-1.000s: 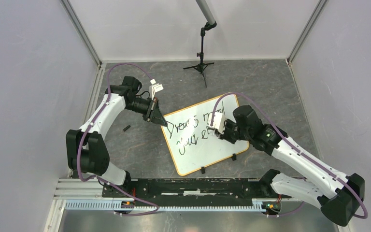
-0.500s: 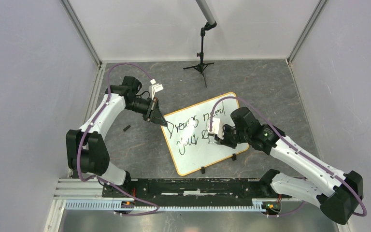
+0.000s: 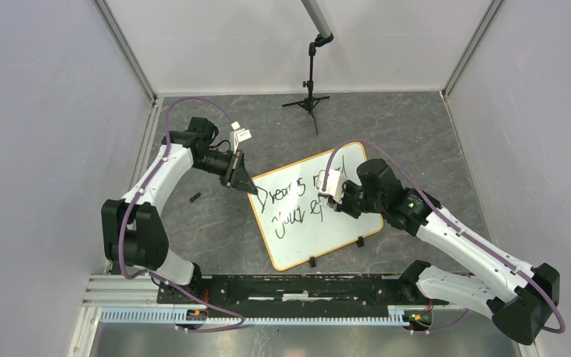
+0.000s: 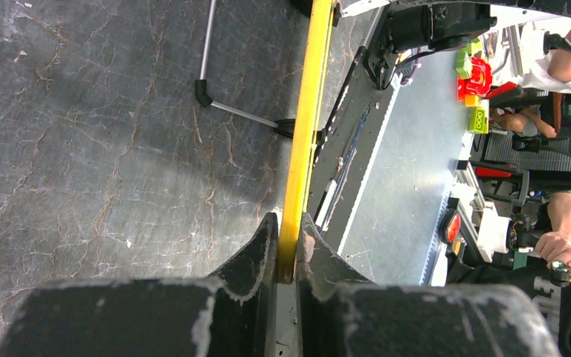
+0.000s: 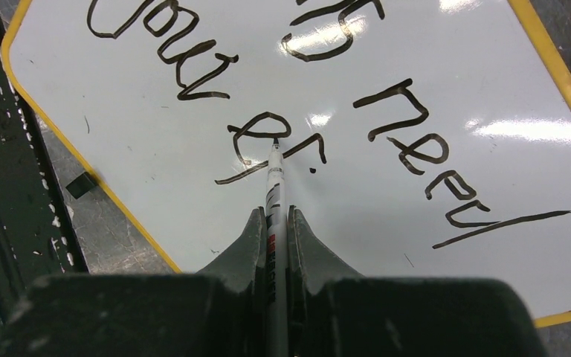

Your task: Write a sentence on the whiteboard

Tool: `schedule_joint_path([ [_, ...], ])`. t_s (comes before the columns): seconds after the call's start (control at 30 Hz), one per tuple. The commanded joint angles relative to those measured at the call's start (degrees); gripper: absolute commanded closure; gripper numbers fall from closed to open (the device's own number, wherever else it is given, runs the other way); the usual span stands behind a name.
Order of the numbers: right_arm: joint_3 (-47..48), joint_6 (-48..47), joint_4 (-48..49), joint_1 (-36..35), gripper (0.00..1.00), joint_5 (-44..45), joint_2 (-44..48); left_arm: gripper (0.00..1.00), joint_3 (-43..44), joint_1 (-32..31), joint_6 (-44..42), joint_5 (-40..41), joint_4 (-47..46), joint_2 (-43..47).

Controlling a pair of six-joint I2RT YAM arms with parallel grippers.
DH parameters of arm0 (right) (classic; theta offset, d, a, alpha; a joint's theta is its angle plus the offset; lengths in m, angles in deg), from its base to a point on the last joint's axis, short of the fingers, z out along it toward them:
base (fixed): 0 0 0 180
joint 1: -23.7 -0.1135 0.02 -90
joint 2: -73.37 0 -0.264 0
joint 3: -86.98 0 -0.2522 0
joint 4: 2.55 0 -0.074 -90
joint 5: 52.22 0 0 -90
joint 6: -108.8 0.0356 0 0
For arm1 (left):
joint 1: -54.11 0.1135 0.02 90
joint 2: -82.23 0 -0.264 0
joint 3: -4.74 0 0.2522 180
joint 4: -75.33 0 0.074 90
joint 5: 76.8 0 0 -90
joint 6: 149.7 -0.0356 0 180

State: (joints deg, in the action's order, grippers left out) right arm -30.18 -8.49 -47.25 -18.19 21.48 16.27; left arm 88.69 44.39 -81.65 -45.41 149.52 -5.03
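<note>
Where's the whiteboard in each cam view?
Top external: the whiteboard lies tilted at centre.
Left wrist: only its yellow rim shows, edge-on, pinched in the left end effector.
Right wrist: its white face fills most of the frame, with the marker tip on it.
Shared landmark: the yellow rim, visible in all three.

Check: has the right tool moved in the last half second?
Yes. The right tool moved away from the black clip on the whiteboard's near rim, toward the far wall.
</note>
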Motion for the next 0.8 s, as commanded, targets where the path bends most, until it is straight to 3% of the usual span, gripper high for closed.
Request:
schedule_joint_path([
  [0.0, 0.89, 0.33, 1.96, -0.04, 1.0, 2.49, -0.47, 0.98, 0.66, -1.27, -0.98, 4.91, -1.97, -0.51],
  [0.27, 0.14, -1.54, -0.03, 0.09, 1.0, 7.78, 1.72, 0.98, 0.78, -1.27, -0.81, 5.15, -1.97, -0.8],
  [0.77, 2.69, -0.67, -0.85, 0.8, 1.0, 6.95, 3.16, 0.97, 1.09, -1.72, -0.69, 5.28, -1.95, -1.01],
])
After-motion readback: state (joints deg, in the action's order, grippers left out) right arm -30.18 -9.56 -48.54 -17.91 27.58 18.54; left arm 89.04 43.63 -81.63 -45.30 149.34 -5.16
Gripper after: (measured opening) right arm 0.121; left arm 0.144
